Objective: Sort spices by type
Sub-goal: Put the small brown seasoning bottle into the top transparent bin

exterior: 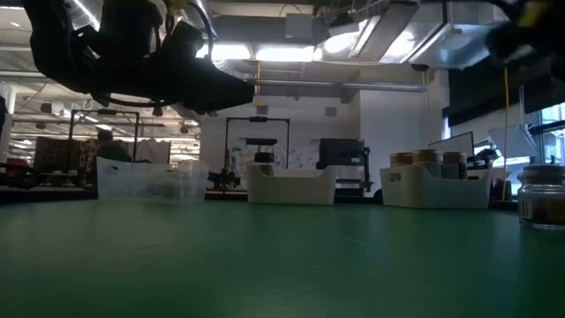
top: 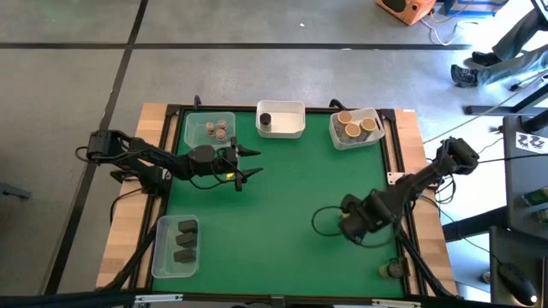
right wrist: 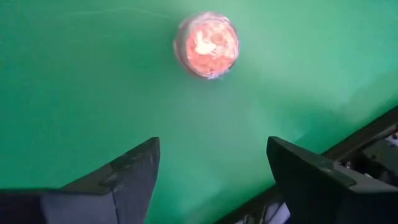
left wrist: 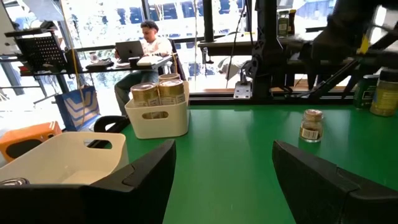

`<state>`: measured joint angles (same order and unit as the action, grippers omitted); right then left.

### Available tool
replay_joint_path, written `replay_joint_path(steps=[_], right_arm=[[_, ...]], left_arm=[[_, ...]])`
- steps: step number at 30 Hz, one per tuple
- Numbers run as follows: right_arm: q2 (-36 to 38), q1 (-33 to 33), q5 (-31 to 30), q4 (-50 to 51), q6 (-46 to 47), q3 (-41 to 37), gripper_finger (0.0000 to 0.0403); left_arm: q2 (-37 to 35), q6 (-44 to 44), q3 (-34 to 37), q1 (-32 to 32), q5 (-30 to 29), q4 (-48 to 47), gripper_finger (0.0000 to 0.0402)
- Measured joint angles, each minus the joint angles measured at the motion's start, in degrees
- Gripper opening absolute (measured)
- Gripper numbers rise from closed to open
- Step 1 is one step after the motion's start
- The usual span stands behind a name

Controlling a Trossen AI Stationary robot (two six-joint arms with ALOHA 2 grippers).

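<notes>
One small spice jar point(top: 392, 269) stands upright on the green mat below my right gripper, and others near the table's near right corner; jars also show in the left wrist view point(left wrist: 311, 124) and the low view point(exterior: 543, 196). My right gripper point(top: 353, 224) hangs above the mat to the corner jars' left, pointing down, open and empty; its wrist view looks down on the small jar's pink lid point(right wrist: 207, 45), which lies beyond the fingertips. My left gripper point(top: 248, 162) hovers level over the mat's far left part, open and empty point(left wrist: 224, 174). Other spices sit in tubs.
Along the far edge stand a clear tub point(top: 210, 130) with pinkish-brown-lidded jars, a white tub point(top: 281, 120) with one dark cylinder, and a tub point(top: 355, 128) with tan-lidded jars. A clear tub point(top: 175, 248) of dark blocks sits near left. The mat's middle is bare.
</notes>
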<state>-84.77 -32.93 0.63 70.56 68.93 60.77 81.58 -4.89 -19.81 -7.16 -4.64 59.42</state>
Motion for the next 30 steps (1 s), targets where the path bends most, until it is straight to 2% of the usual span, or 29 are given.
replay_joint_path(steps=[4, 10, 14, 19, 23, 26, 30], right_arm=[[0.0, -2.0, -2.6, -4.7, 2.3, -5.9, 0.0294], [0.0, -1.9, -2.6, -13.9, 2.3, -12.4, 0.0281], [0.0, -1.9, -2.7, -16.4, 2.0, -14.5, 0.0242], [0.0, -1.9, -6.0, -16.5, 2.7, -14.5, 0.0169], [0.0, -1.0, -5.9, -16.5, 2.7, -14.5, 0.012], [0.0, -0.1, -5.6, -16.6, 2.7, -14.5, 0.0111], [0.0, 0.0, -6.0, -16.7, 2.6, -14.5, 0.0119]], left_arm=[[0.0, 0.0, 0.0, 0.0, 0.0, 0.0, 0.025], [0.0, 0.0, 0.0, 0.0, 0.0, 0.0, 0.025], [0.0, 0.0, 0.0, 0.0, 0.0, 0.0, 0.025], [0.0, -0.1, 0.0, 0.0, 0.0, 0.0, 0.025], [0.0, -0.1, 0.0, 0.0, 0.0, -0.1, 0.025], [0.0, -0.2, 0.0, 0.0, 0.0, -0.1, 0.025], [0.0, -0.4, 0.0, 0.0, 0.0, -0.2, 0.025]])
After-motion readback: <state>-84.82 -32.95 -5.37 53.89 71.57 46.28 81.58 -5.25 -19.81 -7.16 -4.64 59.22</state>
